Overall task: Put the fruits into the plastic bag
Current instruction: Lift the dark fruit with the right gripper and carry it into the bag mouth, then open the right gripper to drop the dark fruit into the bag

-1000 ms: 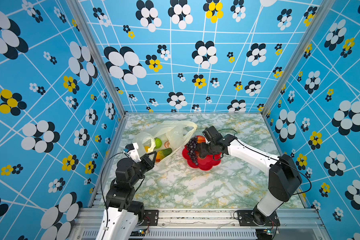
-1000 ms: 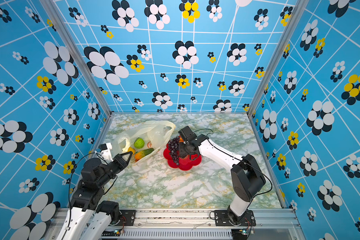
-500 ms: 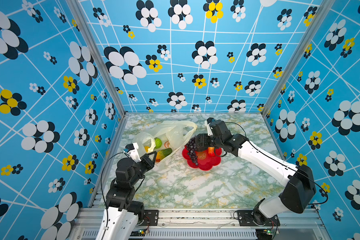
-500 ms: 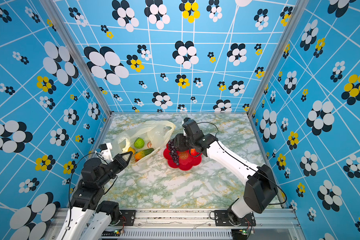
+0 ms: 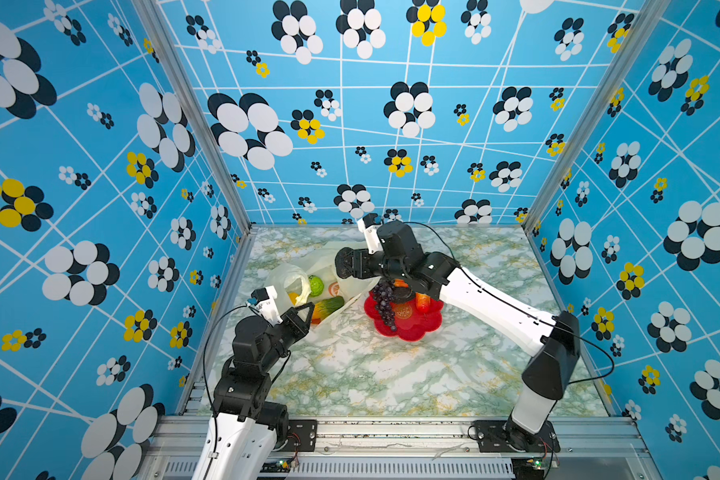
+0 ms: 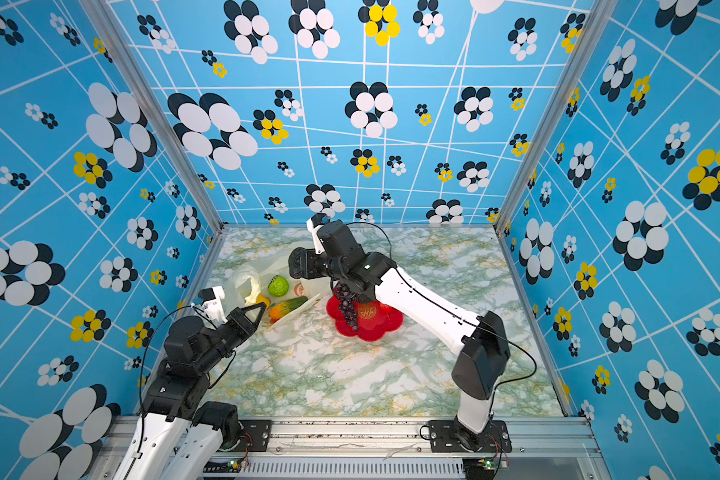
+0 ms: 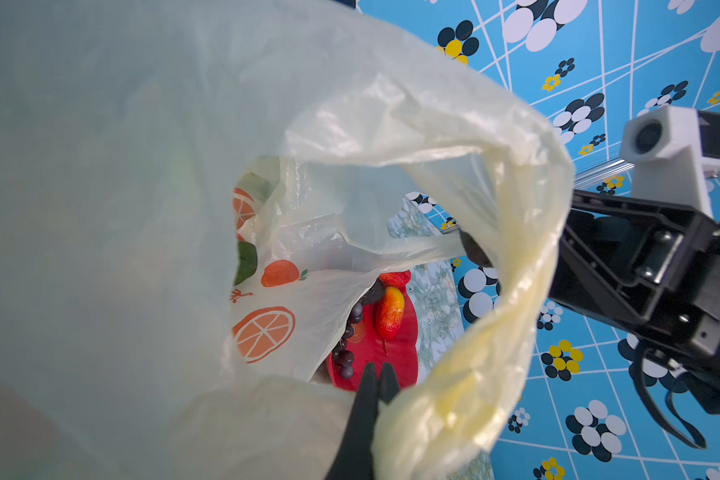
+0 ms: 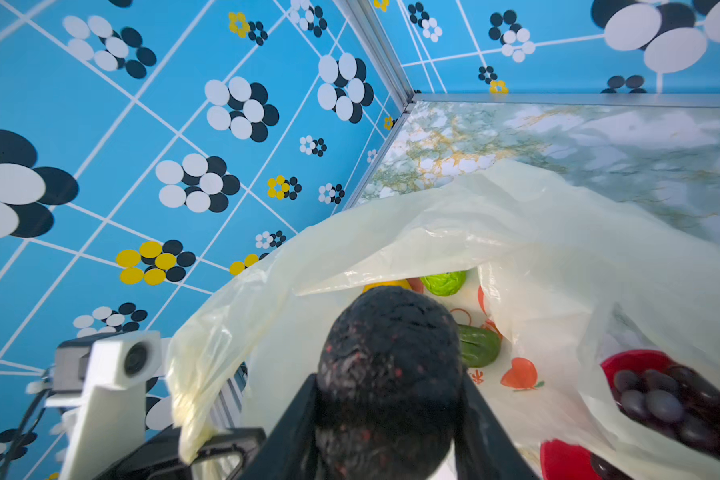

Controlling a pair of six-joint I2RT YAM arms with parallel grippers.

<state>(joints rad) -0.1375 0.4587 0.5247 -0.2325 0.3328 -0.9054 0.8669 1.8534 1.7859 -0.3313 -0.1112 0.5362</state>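
Your left gripper (image 5: 308, 308) jaws are pinched shut on the plastic bag (image 8: 516, 216) rim. Your right gripper (image 5: 344, 266) jaws clasp a dark avocado (image 8: 387, 365) at its mouth. Ahead of them the green ball (image 5: 316, 286) and cucumber (image 5: 334, 303) are bagged. Behind them the grape bunch (image 5: 384, 305) and red-orange piece (image 5: 422, 302) are left on the dish (image 5: 416, 329).

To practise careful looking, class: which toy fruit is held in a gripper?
The dark avocado, clamped in the right gripper; the grapes lie on the red dish, the cucumber inside the bag.
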